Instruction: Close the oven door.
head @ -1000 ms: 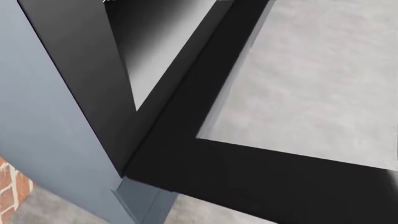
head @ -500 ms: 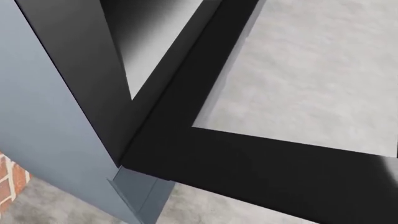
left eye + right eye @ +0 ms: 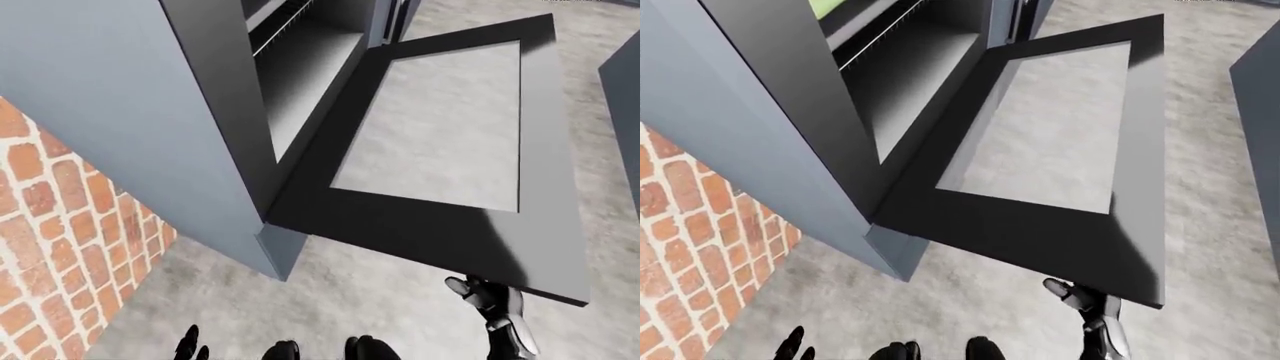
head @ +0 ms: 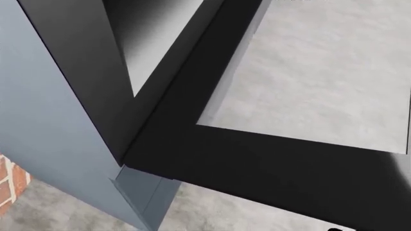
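Oven door [image 3: 450,217] lies fully open and flat in the left-eye view, a black frame around a pale glass pane, spreading from the upper right toward the lower right of the frame. To its left the oven cavity [image 3: 300,67] stands open, with wire racks in the upper middle. A grey cabinet side [image 3: 130,127] fills the upper left, and a brick wall [image 3: 60,247] runs down the left edge. Under the door's lower right corner sits the right hand [image 3: 490,300], its fingers loosely spread just beside the door's edge; whether they touch it cannot be told. A dark bit of the left hand [image 3: 190,346] shows at the bottom left; how far its fingers are spread cannot be told.

Head view: close on the door's black frame [image 4: 257,168] across the middle and lower right, the pane at upper right, grey cabinet on the left.

Right-eye view: much the same scene; a green patch [image 3: 835,7] shows at the top left above the cavity.
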You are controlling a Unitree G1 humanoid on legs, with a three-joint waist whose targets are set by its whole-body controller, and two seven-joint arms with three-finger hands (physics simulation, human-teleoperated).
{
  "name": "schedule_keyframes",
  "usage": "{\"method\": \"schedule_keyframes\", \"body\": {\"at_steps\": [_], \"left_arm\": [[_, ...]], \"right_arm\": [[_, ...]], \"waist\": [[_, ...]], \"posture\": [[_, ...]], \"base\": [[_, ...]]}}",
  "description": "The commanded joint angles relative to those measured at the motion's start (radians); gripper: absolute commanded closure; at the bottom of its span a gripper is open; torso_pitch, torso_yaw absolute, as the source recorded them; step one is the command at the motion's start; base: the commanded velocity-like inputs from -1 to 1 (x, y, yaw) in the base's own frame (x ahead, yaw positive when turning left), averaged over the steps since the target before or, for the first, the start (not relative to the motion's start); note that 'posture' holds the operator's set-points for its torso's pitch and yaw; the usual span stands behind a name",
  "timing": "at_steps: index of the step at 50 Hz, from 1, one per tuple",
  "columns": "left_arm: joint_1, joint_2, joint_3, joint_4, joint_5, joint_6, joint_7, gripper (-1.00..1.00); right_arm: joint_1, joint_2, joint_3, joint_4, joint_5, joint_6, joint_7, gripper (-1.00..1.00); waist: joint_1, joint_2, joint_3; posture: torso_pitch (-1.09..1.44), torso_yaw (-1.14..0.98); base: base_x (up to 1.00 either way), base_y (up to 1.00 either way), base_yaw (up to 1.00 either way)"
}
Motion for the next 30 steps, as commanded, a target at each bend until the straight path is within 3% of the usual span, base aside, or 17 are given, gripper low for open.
{"method": "schedule_keyframes", "body": {"at_steps": [1, 15, 30], "left_arm": [[-0.001, 0.012, 0.004, -0.01, -0.005, -0.018, -0.002, -1.0], [-0.002, 0.011, 0.003, -0.01, -0.005, -0.017, -0.004, -1.0], [-0.002, 0.011, 0.002, -0.01, -0.002, -0.017, -0.002, -1.0]], "right_arm": [[-0.018, -0.017, 0.004, -0.025, 0.003, -0.017, 0.004, -1.0], [-0.089, -0.032, 0.045, -0.088, -0.038, 0.044, -0.032, -1.0], [-0.152, -0.024, 0.089, -0.368, -0.083, 0.26, -0.118, -1.0]], "waist": [[0.0, 0.0, -0.021], [0.002, 0.001, -0.026], [0.007, 0.002, -0.032]], "posture": [[0.3, 0.0], [0.3, 0.0], [0.3, 0.0]], "base": [[0.0, 0.0, 0.0], [0.0, 0.0, 0.0], [0.0, 0.0, 0.0]]}}
